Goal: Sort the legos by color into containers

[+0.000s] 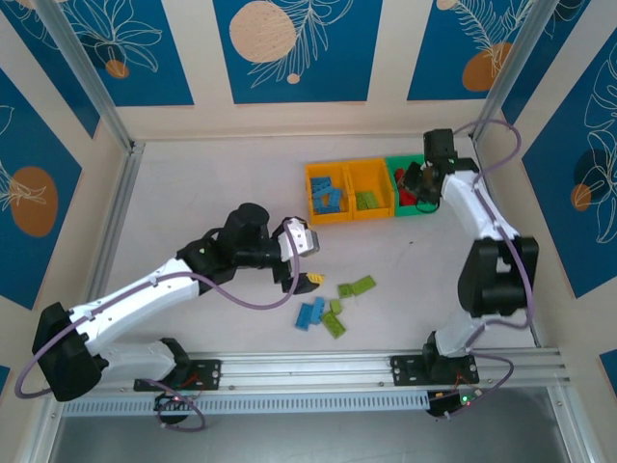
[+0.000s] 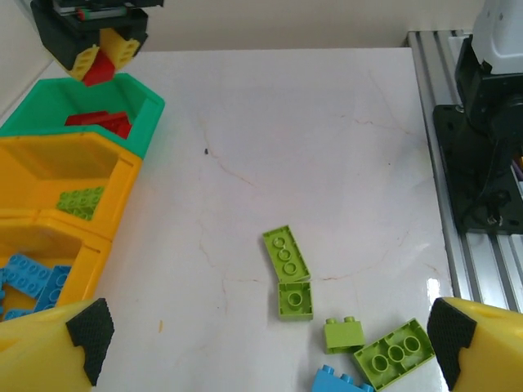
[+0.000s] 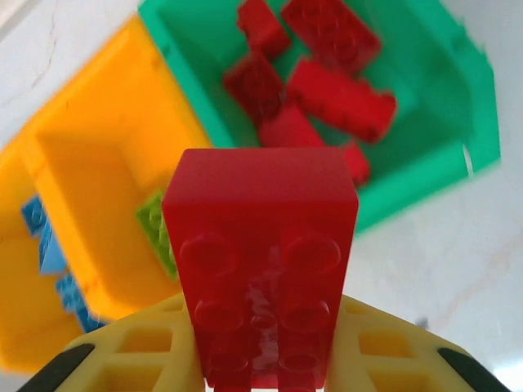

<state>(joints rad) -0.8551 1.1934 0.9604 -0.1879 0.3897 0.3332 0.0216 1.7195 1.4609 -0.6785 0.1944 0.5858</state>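
Starting from above, the white table has wide bare room on its left and far sides, closed in by walls and by a metal rail along the near edge. The containers stand in a row at the far right of centre, and the green bin is the rightmost. Loose legos, lime and blue, lie scattered near the middle. The left gripper hangs just left of them. The right gripper hangs over the green bin, well clear of the right wall.

From the left wrist, the left gripper is spread wide with nothing between its yellow fingers. Four lime bricks and a blue brick lie on the bare table between them. The rail borders the right side. The middle bin holds lime pieces, and the nearest bin holds blue ones. The right gripper hangs above the green bin, clamping a red brick.

From the right wrist, the red brick, studs facing the camera, is pinched between yellow fingers above the rim that the green bin shares with an orange bin. Several red bricks lie inside the green bin.
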